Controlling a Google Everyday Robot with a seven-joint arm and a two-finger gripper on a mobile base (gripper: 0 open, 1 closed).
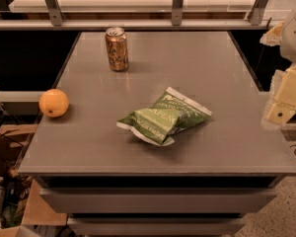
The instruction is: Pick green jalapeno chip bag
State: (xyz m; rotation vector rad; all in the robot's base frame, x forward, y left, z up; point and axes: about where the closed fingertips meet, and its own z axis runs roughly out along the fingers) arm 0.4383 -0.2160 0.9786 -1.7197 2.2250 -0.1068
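Note:
The green jalapeno chip bag (164, 116) lies flat near the middle of the grey table (227, 73), a little toward the front, its white sealed ends pointing front-left and back-right. My gripper (284, 100) is a pale cream piece at the right edge of the view, beside the table's right edge and well to the right of the bag. It holds nothing that I can see.
A brown-gold drink can (117, 49) stands upright at the back left of the table. An orange (54, 103) sits at the left edge. A metal railing (138, 23) runs behind the table. Cardboard boxes and bottles (0, 196) lie on the floor at lower left.

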